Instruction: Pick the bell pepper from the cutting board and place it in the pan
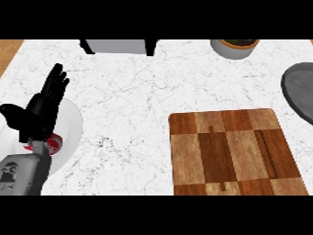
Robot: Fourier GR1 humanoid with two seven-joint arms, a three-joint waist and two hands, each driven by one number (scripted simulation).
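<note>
The wooden cutting board (233,151) lies at the lower right, and only its wood surface shows. The dark grey pan (311,92) sits at the right edge, partly cut off by the view. My left hand (40,108) is at the far left with straight fingers pointing away from me, open, over a white plate (74,121). A red thing (56,142) lies on that plate by my wrist, mostly hidden by the forearm; I cannot tell whether it is the bell pepper. My right hand does not show.
A grey pot (235,47) with dark contents stands at the back right. A grey box-shaped appliance (118,46) stands at the back middle. White marble counter (131,96) stretches between the plate and the board.
</note>
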